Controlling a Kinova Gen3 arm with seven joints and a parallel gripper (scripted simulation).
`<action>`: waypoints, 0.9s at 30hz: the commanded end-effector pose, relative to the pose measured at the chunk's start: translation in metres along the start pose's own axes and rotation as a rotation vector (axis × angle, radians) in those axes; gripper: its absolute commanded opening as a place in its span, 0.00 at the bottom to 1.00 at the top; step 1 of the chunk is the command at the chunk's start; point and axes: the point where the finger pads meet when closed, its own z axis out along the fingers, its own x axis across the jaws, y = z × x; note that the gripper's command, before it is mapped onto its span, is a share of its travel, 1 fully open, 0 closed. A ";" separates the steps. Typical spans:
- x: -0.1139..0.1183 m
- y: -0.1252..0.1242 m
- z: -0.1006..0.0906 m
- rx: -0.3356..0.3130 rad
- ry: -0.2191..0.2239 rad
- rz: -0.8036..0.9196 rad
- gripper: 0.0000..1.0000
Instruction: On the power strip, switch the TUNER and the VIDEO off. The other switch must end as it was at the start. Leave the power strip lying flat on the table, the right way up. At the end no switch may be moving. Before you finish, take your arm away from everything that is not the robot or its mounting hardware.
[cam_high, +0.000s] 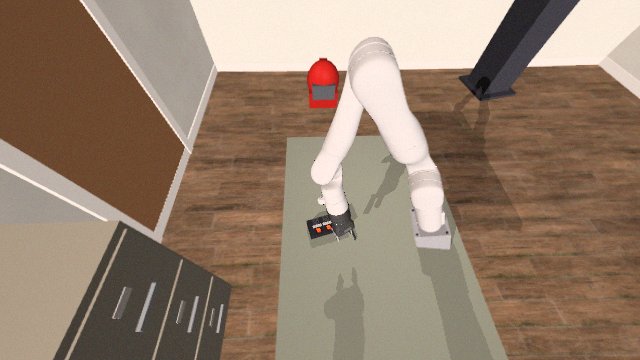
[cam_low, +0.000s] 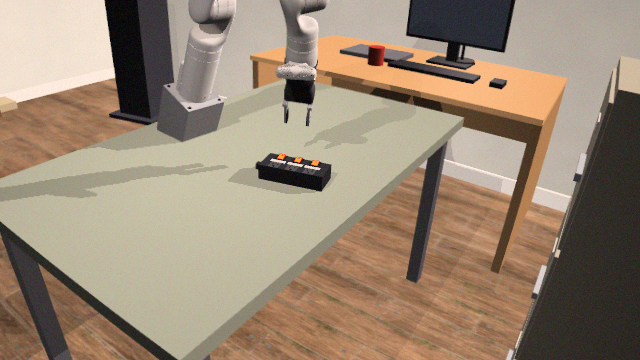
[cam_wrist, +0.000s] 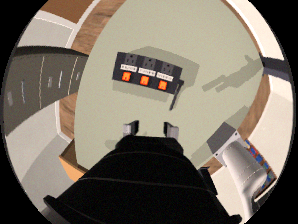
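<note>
- Landmark: the base block (cam_high: 432, 242) (cam_low: 187, 122) (cam_wrist: 220, 141), the grey mount under the arm, set near one long edge of the table (cam_high: 305, 280) (cam_low: 175, 250) (cam_wrist: 100, 105).
- Writing: three white labels on the strip, one per switch. The label nearest the base block (cam_wrist: 165, 77) seems to read VIDEO; the middle label (cam_wrist: 146, 72) seems to read TUNER. The label farthest from the base block (cam_wrist: 128, 68) is too blurred to read surely.
- Faint marks on the orange switch caps; too small to make out.
- Power strip (cam_high: 314, 235) (cam_low: 290, 176) (cam_wrist: 120, 70): black, oblong, boxy. Lies flat on the table, right way up, well apart from the base block.
- Three dark sockets in a row, labels between them and the switches. A short dark cord piece (cam_wrist: 176, 94) shows at the end nearer the base block.
- VIDEO switch (cam_low: 281, 156) (cam_wrist: 162, 85), TUNER switch (cam_low: 298, 159) (cam_wrist: 144, 80) and third switch (cam_low: 315, 163) (cam_wrist: 126, 76): all bright orange. Cannot tell on from off by their tilt.
- Claw (cam_high: 346, 238) (cam_low: 297, 121) (cam_wrist: 151, 126): released, fingers spread, nothing between them. Hangs above the table on the strip's side of the base block, touching neither strip nor table.
</note>
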 end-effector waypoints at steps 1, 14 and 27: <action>0.004 0.003 -0.001 0.001 0.010 -0.008 1.00; 0.008 0.003 -0.004 0.011 0.021 -0.020 1.00; 0.011 0.003 -0.004 0.016 0.031 -0.026 1.00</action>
